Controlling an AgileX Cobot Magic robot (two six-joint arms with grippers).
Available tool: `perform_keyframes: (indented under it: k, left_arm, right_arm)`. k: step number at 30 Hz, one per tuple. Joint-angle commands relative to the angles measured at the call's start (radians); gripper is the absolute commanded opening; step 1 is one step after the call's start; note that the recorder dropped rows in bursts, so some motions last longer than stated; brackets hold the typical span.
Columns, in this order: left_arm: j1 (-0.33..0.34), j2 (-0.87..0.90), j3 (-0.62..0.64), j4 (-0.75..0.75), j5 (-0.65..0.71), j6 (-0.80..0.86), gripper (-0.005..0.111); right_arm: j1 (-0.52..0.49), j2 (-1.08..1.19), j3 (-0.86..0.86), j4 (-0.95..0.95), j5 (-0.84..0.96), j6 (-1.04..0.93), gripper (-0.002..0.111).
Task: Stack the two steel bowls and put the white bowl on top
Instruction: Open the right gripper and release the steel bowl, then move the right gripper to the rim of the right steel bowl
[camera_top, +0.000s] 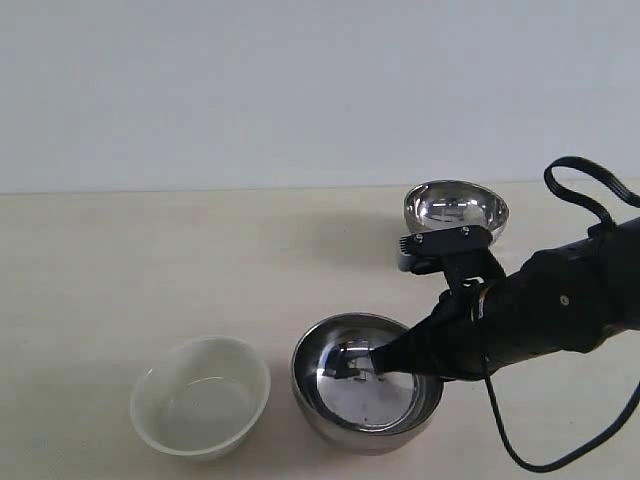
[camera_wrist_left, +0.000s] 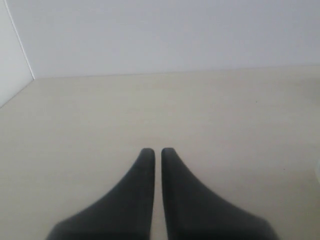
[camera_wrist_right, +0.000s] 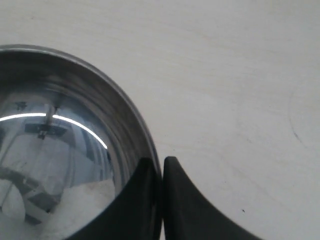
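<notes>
Left gripper (camera_wrist_left: 157, 154) first, on its own wrist camera: the two dark fingers (camera_wrist_left: 142, 200) are drawn together with only a hairline seam between them and nothing in it; beneath them I see just the pale table (camera_wrist_left: 210, 110), with the white wall (camera_wrist_left: 175, 35) behind; this gripper is out of frame in the exterior view. Now across the exterior view from the left: white bowl (camera_top: 200, 398) sits mouth up at the front left of the table, standing free; just beside it to the right, with a small gap between, is the near steel bowl (camera_top: 335, 400), also mouth up; right gripper (camera_top: 385, 360) comes over that bowl's right-hand rim, with the black arm (camera_top: 560, 305) sloping down to it from the right. The right wrist camera shows it clearly: one finger (camera_wrist_right: 135, 200) is inside the bowl against the inner wall and the other is outside over the table, with the rim pinched tight between them; so the right gripper (camera_wrist_right: 161, 167) is clamped on the near steel bowl (camera_wrist_right: 60, 150); whether the bowl's base rests on the table or is just off it, I can't tell. Further back and to the right, far steel bowl (camera_top: 455, 208) sits by itself near the table's rear edge, well apart from the white bowl; nothing is stacked yet, and all three bowls are separate.
</notes>
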Motion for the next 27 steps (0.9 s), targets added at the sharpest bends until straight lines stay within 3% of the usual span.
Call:
perform_keyframes:
  k: [1,6,8,13,22,27]
  left_arm:
    - [0.001,-0.003,0.003,-0.003,0.000,-0.011,0.004]
    - [0.001,-0.003,0.003,-0.003,0.000,-0.011,0.004]
    - [0.001,-0.003,0.003,-0.003,0.000,-0.011,0.004]
    - [0.001,-0.003,0.003,-0.003,0.000,-0.011,0.004]
    - [0.001,-0.003,0.003,-0.003,0.000,-0.011,0.004]
    - [0.001,-0.003,0.003,-0.003,0.000,-0.011,0.004]
  right_arm:
    - [0.001,-0.002,-0.003,-0.003,0.015,-0.024,0.000]
    - [0.001,-0.005,-0.003,-0.003,0.015,-0.034,0.003]
    - [0.001,-0.014,-0.003,-0.003,0.015,-0.034,0.012]
    - [0.001,-0.045,-0.008,-0.003,0.039,-0.036,0.047]
    - [-0.006,-0.136,-0.119,-0.003,0.114,-0.038,0.047]
    - [-0.079,-0.153,-0.242,-0.007,0.212,-0.005,0.047]
